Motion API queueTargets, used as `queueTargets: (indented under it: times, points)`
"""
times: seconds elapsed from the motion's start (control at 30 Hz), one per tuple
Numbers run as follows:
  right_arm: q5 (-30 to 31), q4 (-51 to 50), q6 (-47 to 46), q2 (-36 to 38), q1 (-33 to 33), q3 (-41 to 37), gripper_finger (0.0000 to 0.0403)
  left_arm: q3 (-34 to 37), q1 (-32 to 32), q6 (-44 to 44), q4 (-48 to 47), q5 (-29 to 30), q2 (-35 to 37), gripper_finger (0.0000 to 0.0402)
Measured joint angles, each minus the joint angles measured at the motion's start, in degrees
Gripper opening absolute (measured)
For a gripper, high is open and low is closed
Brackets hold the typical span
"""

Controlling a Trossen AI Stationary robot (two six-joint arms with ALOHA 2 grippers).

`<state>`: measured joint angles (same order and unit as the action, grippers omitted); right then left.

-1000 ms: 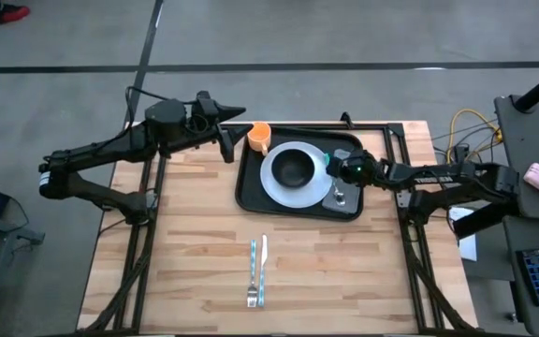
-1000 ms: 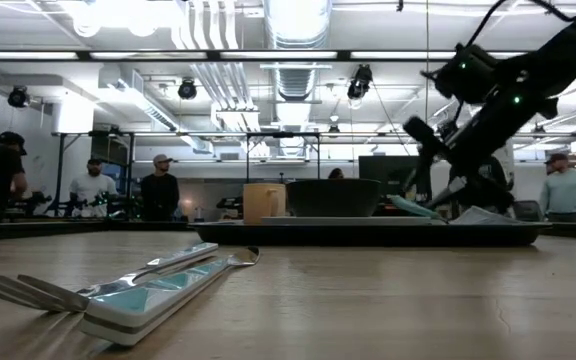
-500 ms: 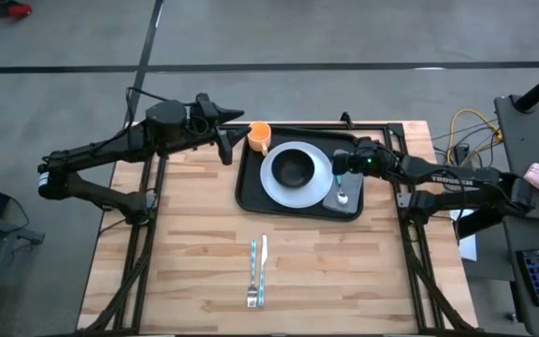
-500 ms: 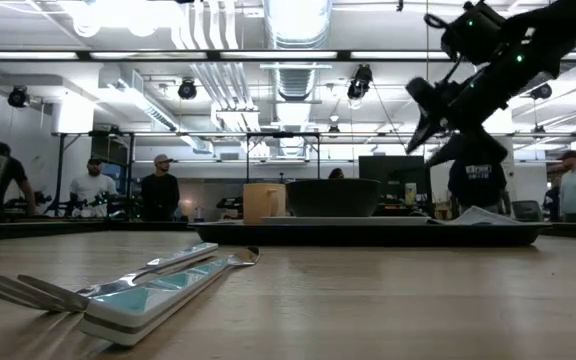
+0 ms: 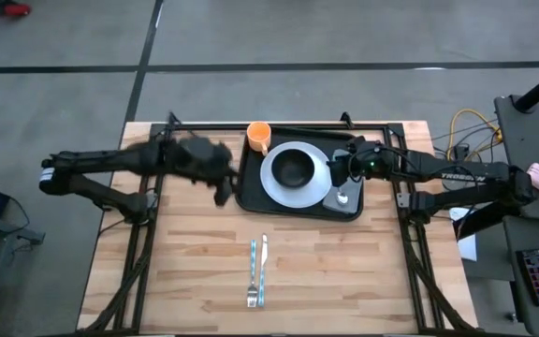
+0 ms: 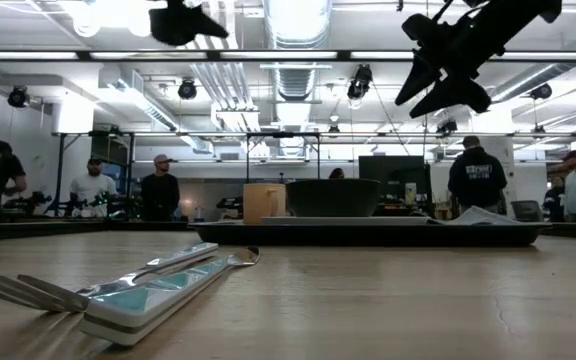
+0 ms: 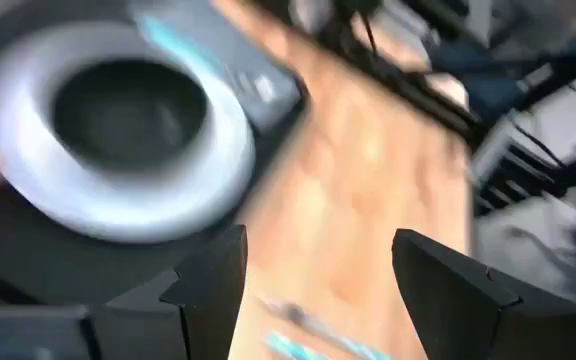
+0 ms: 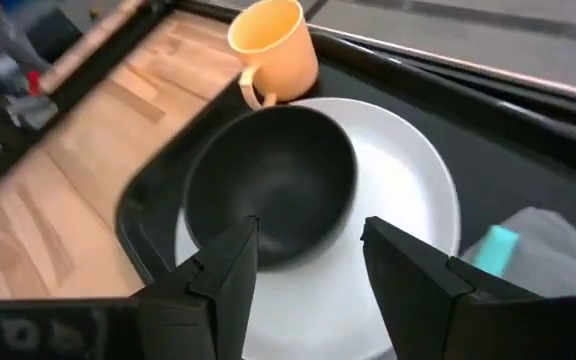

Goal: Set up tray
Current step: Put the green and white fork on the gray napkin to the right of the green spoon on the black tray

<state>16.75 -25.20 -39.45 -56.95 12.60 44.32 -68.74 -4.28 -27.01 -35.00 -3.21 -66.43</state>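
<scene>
Swinging in from beyond the tray [image 5: 251, 192], your left gripper [image 5: 221, 183] now blurs at its left edge, fingers spread and empty. Your right gripper [image 5: 337, 168] has lifted off the spoon [image 5: 342, 197] it left on the tray, fingers apparently parted. Fork and knife remain outside.
</scene>
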Motion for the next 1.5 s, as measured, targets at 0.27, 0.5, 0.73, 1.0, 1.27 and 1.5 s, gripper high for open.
queueTargets:
  times: [0.27,0.5,0.73,1.0,1.27,1.5]
  points:
    - [-0.02,-2.09,7.4,1.2,0.15,0.94,0.0168,13.38,14.37,-34.0,7.21,6.42,0.07,0.023]
    - [-0.02,-5.13,9.37,3.18,0.28,1.05,0.0169,16.47,24.23,-52.67,17.21,18.75,-8.61,0.023]
    - [0.06,-8.56,12.81,5.83,0.74,1.03,0.0169,1.22,26.15,-59.91,-1.54,18.28,-25.78,0.023]
    - [-0.06,-9.33,14.64,7.99,0.74,0.98,0.0169,-14.71,26.1,-66.68,-15.87,18.3,-39.87,0.023]
    - [-0.07,-10.75,17.0,8.59,0.8,0.97,0.0169,-17.11,26.08,-72.2,-16.45,14.71,-45.55,0.023]
    - [-0.09,-11.03,17.04,8.57,0.81,0.92,0.0169,-14.14,26.13,-75.24,-16.22,13.78,-45.66,0.023]
